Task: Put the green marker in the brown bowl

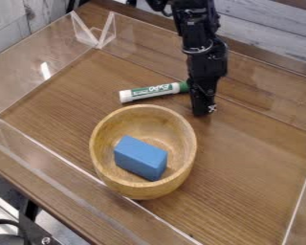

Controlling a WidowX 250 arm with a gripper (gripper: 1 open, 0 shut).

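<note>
A blue block [141, 159] sits tilted on wood.

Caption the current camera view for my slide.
Shut gripper beside the green marker on the table, behind the bowl holding a blue block.

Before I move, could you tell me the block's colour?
Blue, clearest in the camera view.
</note>
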